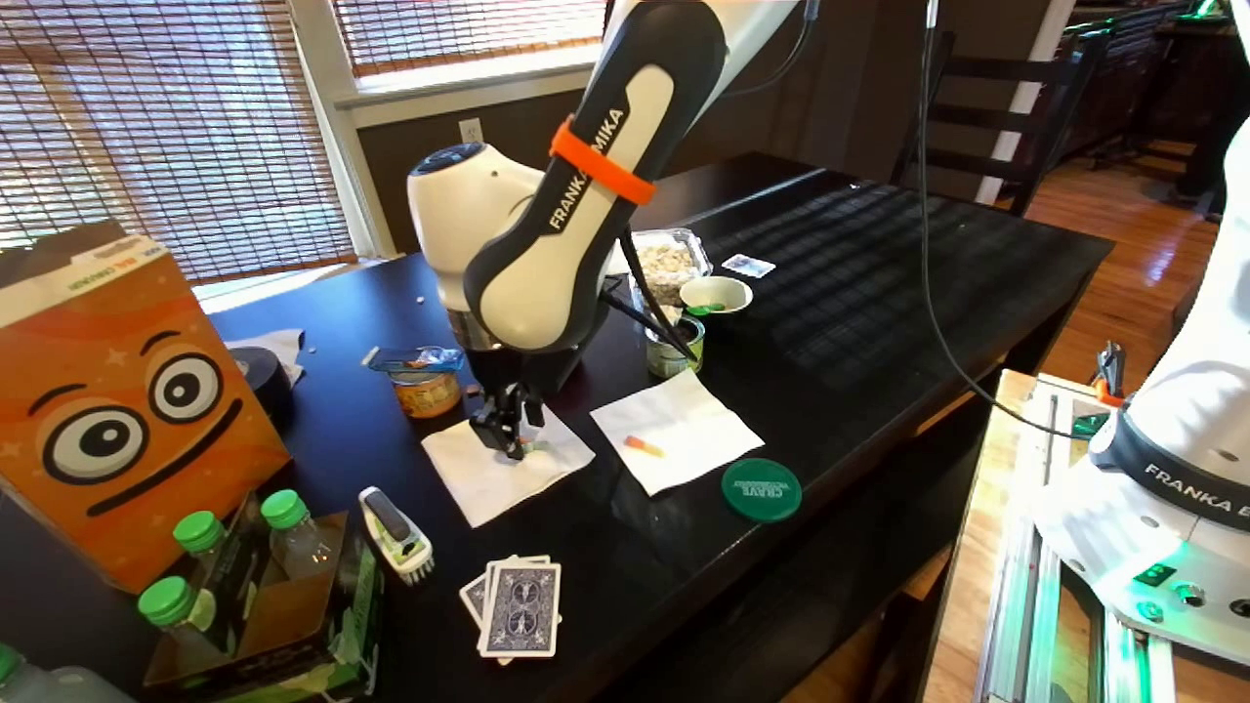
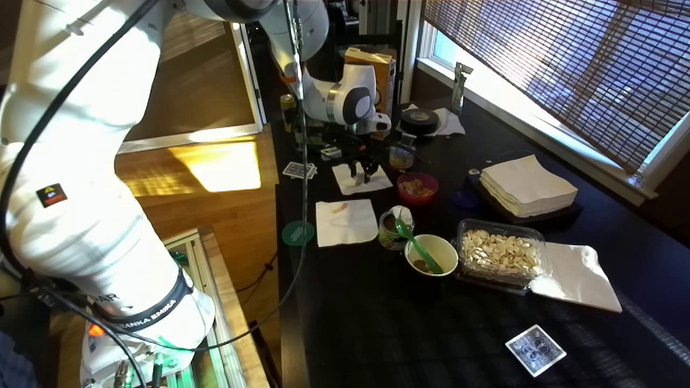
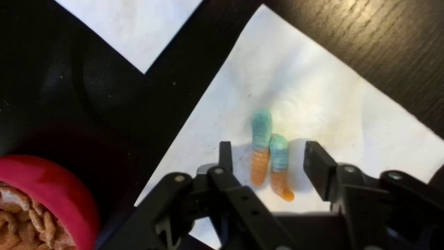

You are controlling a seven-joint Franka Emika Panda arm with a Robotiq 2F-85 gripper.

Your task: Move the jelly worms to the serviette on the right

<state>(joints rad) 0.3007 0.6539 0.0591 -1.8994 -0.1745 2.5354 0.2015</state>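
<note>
In both exterior views the gripper (image 2: 360, 176) points down, low over a white napkin (image 1: 483, 493). From left to right in an exterior view, the white wrist (image 1: 469, 210) stands nearly upright above it, the forearm (image 1: 586, 229) slants up to the right past an orange band (image 1: 604, 171), and the base (image 1: 1133, 547) sits at far right.

In the wrist view a red bowl (image 3: 83, 201) of brown pieces is at left, just beside the napkin. Next come one of the fingers (image 3: 225, 156), two jelly worms (image 3: 261, 149) in blue-green and orange, lying side by side on the napkin, and the opposite finger. The fingers stand apart, a gap on each side of the pair.

Around them, left to right in an exterior view, are an orange box (image 1: 127, 410) with a face, a carrier (image 1: 288, 596) of green-capped bottles (image 1: 296, 542), a brush (image 1: 395, 537), a tin (image 1: 428, 397) under a blue packet (image 1: 415, 359), and playing cards (image 1: 522, 610). Then comes the serviette (image 1: 688, 425), bearing a single orange-yellow worm (image 1: 643, 446); a can (image 1: 674, 363) and a green lid (image 1: 762, 490) stand just beside it. A strip of dark table (image 3: 197, 52) separates napkin and serviette. The hand hides the napkin's far part there.
</note>
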